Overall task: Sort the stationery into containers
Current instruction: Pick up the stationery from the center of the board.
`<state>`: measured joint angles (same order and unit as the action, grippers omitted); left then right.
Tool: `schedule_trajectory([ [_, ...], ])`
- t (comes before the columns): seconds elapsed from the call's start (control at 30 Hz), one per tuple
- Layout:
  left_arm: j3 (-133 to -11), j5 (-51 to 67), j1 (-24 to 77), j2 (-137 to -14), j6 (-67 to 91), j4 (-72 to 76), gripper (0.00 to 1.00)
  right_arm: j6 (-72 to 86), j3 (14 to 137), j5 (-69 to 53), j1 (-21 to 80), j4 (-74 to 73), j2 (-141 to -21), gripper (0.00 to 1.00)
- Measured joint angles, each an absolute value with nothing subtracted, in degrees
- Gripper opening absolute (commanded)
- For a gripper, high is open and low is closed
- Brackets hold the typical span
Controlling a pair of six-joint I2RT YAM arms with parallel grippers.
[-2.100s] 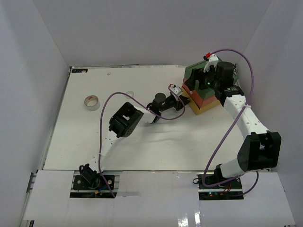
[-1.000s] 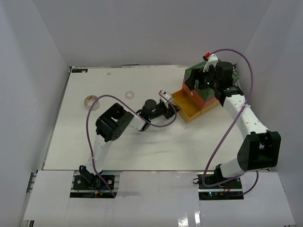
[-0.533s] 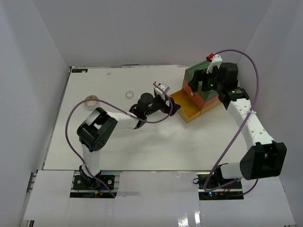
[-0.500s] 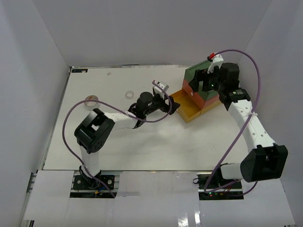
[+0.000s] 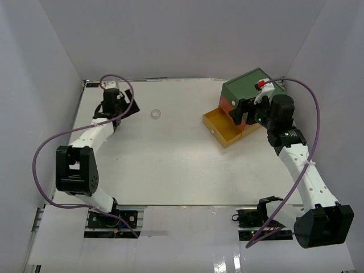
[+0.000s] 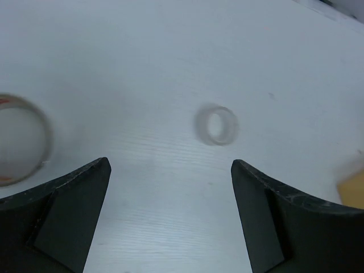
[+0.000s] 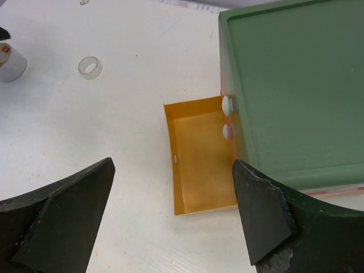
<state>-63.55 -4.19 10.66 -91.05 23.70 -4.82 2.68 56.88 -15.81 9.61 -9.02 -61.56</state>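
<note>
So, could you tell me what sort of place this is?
Probably a lab robot test cell: plain white walls enclose a white table, the left arm and right arm are bolted at its near edge, and a drawer chest and clear tape roll are laid out.

A small three-drawer chest (image 5: 250, 91) with a green top stands at the far right. Its yellow bottom drawer (image 7: 199, 162) is pulled open to the left, and the two drawers above are shut, their white knobs (image 7: 228, 104) showing. A small clear tape roll (image 5: 154, 114) lies flat, well apart to the chest's left. A larger beige roll (image 6: 48, 139), cut by the frame edge, lies apart from it.
</note>
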Motion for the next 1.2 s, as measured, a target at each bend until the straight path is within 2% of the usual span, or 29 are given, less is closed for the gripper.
schedule_trajectory([
  [0.1, -63.64, -5.23, 0.75, -91.05, 24.27, -10.41, 0.98, 2.98, 55.86, -16.86, 9.82, -8.43, -62.26, 0.91],
  [0.23, -63.90, -5.74, -7.64, -91.83, 25.45, -14.22, 0.95, 3.11, 54.81, -17.37, 10.74, -8.16, -62.33, 0.91],
  [0.6, -73.41, -5.67, -12.97, -104.99, 26.09, -17.72, 0.74, 3.05, 54.46, -17.89, 13.30, -7.44, -62.33, 0.91],
  [0.73, -73.36, -5.58, -13.47, -106.67, 26.02, -18.76, 0.64, 3.05, 54.46, -17.98, 13.56, -7.42, -62.43, 0.91],
  [1.1, -72.79, -4.82, -13.76, -107.57, 25.50, -19.25, 0.23, 2.81, 54.41, -18.17, 14.35, -7.25, -63.83, 0.91],
  [1.2, -72.79, -4.03, -13.76, -107.57, 25.12, -19.22, 0.15, 2.48, 54.39, -18.15, 14.85, -7.25, -63.88, 0.92],
])
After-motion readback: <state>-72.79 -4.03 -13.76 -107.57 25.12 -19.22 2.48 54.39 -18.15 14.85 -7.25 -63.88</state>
